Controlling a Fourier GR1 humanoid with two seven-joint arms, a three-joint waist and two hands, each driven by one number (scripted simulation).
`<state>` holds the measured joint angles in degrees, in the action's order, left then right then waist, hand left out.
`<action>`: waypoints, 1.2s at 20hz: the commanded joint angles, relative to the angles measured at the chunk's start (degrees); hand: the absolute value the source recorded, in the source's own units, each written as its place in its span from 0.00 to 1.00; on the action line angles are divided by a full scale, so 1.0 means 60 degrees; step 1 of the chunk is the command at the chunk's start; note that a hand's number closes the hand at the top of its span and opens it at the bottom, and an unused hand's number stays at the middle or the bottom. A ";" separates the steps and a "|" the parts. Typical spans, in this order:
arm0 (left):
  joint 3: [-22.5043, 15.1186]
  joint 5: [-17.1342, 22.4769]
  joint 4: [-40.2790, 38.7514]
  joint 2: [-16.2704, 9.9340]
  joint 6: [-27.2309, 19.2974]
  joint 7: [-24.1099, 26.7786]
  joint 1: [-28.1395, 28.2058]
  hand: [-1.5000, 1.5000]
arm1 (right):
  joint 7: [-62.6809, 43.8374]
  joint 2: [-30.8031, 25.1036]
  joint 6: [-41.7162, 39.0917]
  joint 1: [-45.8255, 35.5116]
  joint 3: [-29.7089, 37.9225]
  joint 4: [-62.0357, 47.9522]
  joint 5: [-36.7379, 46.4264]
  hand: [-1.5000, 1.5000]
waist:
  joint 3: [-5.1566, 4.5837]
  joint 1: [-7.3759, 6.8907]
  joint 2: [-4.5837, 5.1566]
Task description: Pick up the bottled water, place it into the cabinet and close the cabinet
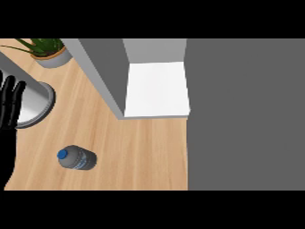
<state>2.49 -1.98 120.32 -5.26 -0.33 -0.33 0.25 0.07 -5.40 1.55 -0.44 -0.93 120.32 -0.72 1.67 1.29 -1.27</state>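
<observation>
1. the water bottle (pixel 77 158) stands on the wooden counter (pixel 141 152), near you.
2. it looks light, smooth and slippery, so grab it round the middle.
3. your left hand (pixel 2 107) rests at the left edge, fingers straight and spread.
4. farther back, the cabinet (pixel 156 89) stands open.

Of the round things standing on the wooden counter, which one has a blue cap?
The bottled water, nearest the view's bottom. The plant pot holds green leaves; the white cylinder is plain.
</observation>
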 commanded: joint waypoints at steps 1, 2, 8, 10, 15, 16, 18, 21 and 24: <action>-0.0297 0.0359 0.0480 -0.0330 0.0632 -0.0302 -0.0241 0.00 | 0.0309 -0.0152 -0.0250 0.0483 0.0467 0.0372 -0.0474 0.00 | -0.0272 -0.0144 0.0188; -0.0924 0.0542 0.0603 -0.0173 0.1086 0.0128 0.0229 0.00 | 0.0561 -0.0018 -0.0045 0.0415 0.0303 0.0100 -0.0026 0.00 | -0.0275 -0.0183 0.0189; -0.2417 0.2961 -0.0155 0.0252 0.2164 -0.1470 0.1987 0.00 | -0.1022 0.0859 -0.0315 0.1649 -0.1047 0.0345 -0.1464 0.00 | -0.0272 -0.0104 0.0283; -0.2327 0.3838 0.0280 -0.0086 0.2527 -0.1947 0.2621 0.00 | -0.1299 0.0875 -0.0162 0.2124 -0.1259 0.0567 -0.1799 0.00 | -0.0280 -0.0235 0.0179; -0.1607 0.5297 0.1498 -0.0997 0.3362 -0.2107 0.4359 0.00 | -0.1596 0.0449 -0.0760 0.3387 -0.0675 0.1997 -0.2786 0.00 | -0.0277 -0.0235 0.0167; -0.1273 0.5708 0.1749 -0.1193 0.3141 -0.2728 0.3926 0.00 | -0.1112 0.0702 -0.0865 0.3529 -0.1133 0.1390 -0.2486 0.00 | -0.0274 -0.0221 0.0188; -0.0710 0.6060 0.1368 -0.1395 0.3964 -0.1922 0.4652 0.00 | -0.1654 0.0595 -0.0647 0.3860 -0.1153 0.2265 -0.2415 0.00 | -0.0281 -0.0230 0.0183; -0.0034 0.6570 0.1344 -0.1781 0.4949 -0.1549 0.5469 0.00 | -0.0721 0.0815 -0.0918 0.4281 -0.1529 0.1703 -0.2031 0.00 | -0.0281 -0.0282 0.0180; 0.0230 0.6362 0.0868 -0.1602 0.5386 -0.1202 0.5560 0.00 | -0.1171 0.0650 -0.0939 0.4434 -0.1347 0.2306 -0.2460 0.00 | -0.0281 -0.0253 0.0189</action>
<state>0.01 33.47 126.89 -13.49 27.24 -9.25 30.18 -6.41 -1.14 -3.76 25.39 -9.66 132.82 -14.29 0.00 -0.13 -0.19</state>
